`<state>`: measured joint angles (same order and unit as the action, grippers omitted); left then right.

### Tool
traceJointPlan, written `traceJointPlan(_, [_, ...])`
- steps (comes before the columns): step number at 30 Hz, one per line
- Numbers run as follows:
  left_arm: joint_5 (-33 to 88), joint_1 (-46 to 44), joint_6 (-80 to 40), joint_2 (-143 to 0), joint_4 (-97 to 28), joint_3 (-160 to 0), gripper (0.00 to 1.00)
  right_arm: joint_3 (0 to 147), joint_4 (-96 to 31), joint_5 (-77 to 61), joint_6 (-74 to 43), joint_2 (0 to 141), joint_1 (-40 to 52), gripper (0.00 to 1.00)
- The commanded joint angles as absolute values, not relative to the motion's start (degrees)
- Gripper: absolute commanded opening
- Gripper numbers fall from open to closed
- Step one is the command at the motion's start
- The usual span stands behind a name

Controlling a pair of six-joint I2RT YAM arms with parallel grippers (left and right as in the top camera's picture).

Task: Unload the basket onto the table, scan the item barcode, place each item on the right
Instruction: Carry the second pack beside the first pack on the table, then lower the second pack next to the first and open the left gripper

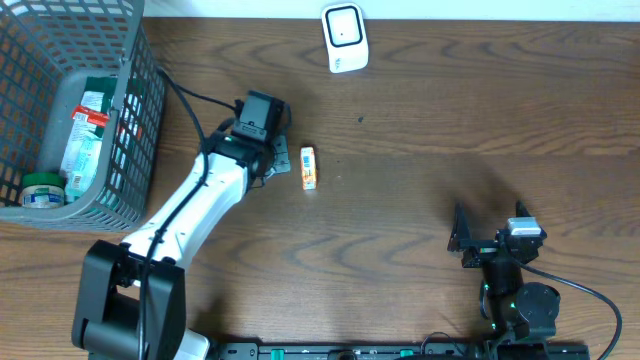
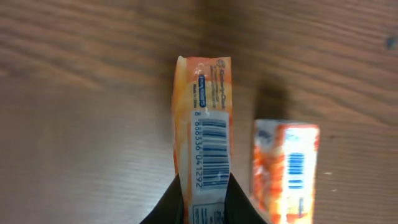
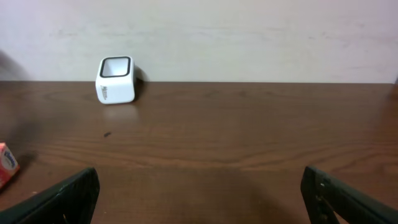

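With the slim orange printed packet [image 2: 202,124] pinched in the left end effector [image 2: 204,208] above the dark wooden tabletop [image 1: 420,150], at 9 o'clock from centre, its barcode should be carried squarely towards the white box-shaped scanner [image 1: 344,38] at 12 o'clock, the right end effector [image 3: 199,186] being spread wide at 3 o'clock.
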<state>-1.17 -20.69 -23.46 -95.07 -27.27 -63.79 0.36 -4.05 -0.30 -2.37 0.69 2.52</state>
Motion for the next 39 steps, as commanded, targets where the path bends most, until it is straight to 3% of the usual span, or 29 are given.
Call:
traceJointPlan(1, [-0.64, -22.68, -22.11, -95.15, -24.62, -60.6, 0.08, 0.32, -4.27, -0.3, -2.09, 0.38, 2.33, 0.99])
traceJointPlan(10, [-3.64, -23.33, -24.51, -95.15, -18.87, -56.14, 0.08, 0.32, -4.27, -0.3, -2.09, 0.38, 2.33, 0.99])
traceJointPlan(34, [-2.28, -23.59, -26.46, -95.18, -17.82, -52.56, 0.08, 0.32, -4.27, -0.3, -2.09, 0.38, 2.33, 0.99])
traceJointPlan(39, [-2.13, -23.59, -26.44, -95.18, -17.91, -52.53, 0.17, 0.32, -4.27, -0.3, -2.09, 0.38, 2.33, 0.99])
